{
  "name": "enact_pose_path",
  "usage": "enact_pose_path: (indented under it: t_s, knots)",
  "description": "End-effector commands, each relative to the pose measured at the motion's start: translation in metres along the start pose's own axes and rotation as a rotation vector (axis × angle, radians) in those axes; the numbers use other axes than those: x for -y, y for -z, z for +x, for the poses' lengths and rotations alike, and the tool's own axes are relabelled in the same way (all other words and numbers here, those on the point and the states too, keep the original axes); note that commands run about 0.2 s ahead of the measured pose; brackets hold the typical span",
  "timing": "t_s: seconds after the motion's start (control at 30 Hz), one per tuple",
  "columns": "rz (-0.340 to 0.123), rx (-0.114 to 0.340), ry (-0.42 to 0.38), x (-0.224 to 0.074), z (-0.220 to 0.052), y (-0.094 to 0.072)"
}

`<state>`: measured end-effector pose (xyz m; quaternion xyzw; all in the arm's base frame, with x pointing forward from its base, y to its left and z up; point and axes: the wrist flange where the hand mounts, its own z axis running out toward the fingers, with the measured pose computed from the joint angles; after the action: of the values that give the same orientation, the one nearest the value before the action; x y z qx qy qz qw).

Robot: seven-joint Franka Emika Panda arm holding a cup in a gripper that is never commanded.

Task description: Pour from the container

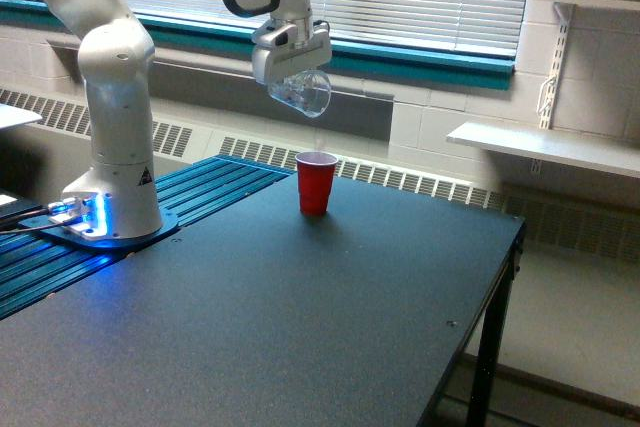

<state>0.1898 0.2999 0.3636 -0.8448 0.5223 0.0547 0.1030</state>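
You have the dark bench (300,327) filling the lower frame, with the red cup (316,182) standing upright near its far edge at centre. Above and slightly toward the frame's left, your pincer (290,67) is clamped on the clear mug (300,93), which hangs tilted in the air, well apart from the cup's rim.

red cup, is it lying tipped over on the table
No, the red cup stands upright on the dark table, open mouth up, below the clear mug held tilted in the gripper.
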Motion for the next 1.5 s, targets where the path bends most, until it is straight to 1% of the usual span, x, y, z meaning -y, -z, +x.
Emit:
enact_pose_path:
  t_s: [0.03, 0.23, 0.43, 0.7, 0.77, 0.9, 1.07, 1.23, 1.33, 1.5]
  knots:
    - [0.001, 0.011, -0.048, -0.003, -0.002, 0.002]
    - [0.007, 0.012, -0.061, -0.001, 0.005, 0.005]
    - [0.008, 0.009, -0.064, 0.001, 0.007, 0.008]
    - [0.001, 0.029, -0.081, 0.005, 0.011, 0.007]
    - [0.000, 0.045, -0.096, 0.005, 0.013, 0.007]
    - [-0.014, 0.060, -0.092, 0.004, 0.011, 0.005]
    - [-0.050, 0.085, -0.089, 0.001, 0.008, -0.002]
    - [-0.079, 0.103, -0.107, 0.000, 0.008, -0.008]
    - [-0.088, 0.105, -0.117, -0.001, 0.008, -0.010]
    - [-0.092, 0.095, -0.125, 0.001, 0.008, -0.011]
